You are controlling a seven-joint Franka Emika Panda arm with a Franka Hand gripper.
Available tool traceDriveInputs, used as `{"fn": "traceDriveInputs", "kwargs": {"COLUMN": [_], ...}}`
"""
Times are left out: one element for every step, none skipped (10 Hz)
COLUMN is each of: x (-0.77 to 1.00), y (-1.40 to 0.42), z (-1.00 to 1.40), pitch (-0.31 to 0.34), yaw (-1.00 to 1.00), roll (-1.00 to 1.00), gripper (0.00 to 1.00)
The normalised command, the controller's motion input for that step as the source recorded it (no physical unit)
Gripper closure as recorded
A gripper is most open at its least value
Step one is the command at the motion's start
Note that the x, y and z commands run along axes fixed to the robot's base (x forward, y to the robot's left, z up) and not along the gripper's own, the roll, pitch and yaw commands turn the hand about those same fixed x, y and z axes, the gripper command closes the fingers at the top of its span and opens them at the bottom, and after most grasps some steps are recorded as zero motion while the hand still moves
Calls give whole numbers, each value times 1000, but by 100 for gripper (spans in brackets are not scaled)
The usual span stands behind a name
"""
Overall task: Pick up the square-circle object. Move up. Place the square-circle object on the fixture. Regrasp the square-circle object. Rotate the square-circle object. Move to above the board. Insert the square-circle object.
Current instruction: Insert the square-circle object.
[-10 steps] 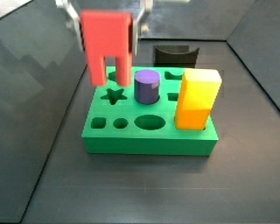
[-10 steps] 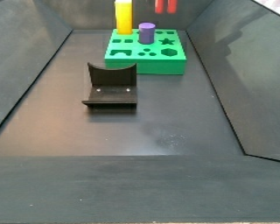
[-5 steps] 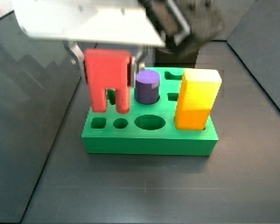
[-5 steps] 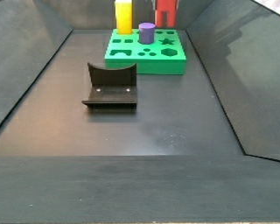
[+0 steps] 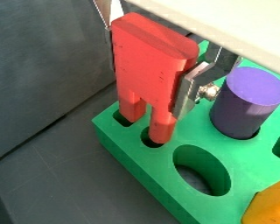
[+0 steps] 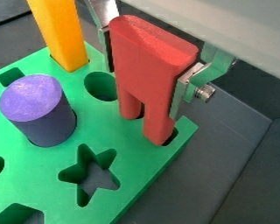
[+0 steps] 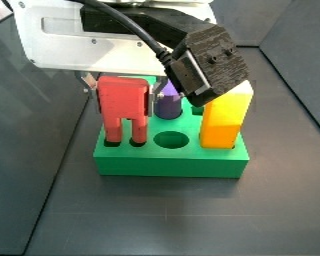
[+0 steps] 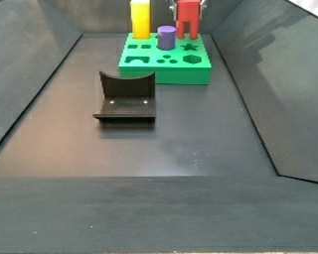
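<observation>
pincer [image 6: 154, 66] clamped on square-circle object [image 5: 149, 74] | legs entering board [image 6: 60, 206] holes

My pincer [image 7: 123, 82] shows below my own white housing in a side view. The red peg's [image 5: 149, 79] leg ends vanish inside holes in the green board [image 5: 166, 179]. The yellow block [image 6: 59, 31] is cut off at the frame's top.

the red square-circle object [image 5: 150, 68], upright in the gripper [image 5: 166, 83], has its two legs entering holes at a corner of the green board [image 6: 143, 184], while the black fixture [image 8: 124, 97] sits well apart.
</observation>
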Motion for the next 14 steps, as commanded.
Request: {"fn": "traceDriveInputs", "kwargs": {"x": [-126,-137,-194,-191,-177,6,326,403,431,346,183,140,123,91], "y": [-49,0,-3,-11,-37,-109,-11,0,0,0,0,0,0,-26], "z": [-86,-111,-131,-226,-269,-386,-497,-494,-489,-509,-660,-769,-783,-680], "pitch": [-117,-106,-147,-187,-196,-171,-61,-1,0,0,-69,-113,-130,-144], "yaw": [0,-20,-69,-94,-94,-43,0,0,0,0,0,0,0,0], "roll": [0,0,-29,-61,-46,-31,3,107,206,240,244,200,176,141], "gripper": [100,100,100,100,100,100,100,100,100,100,100,100,100,100]}}
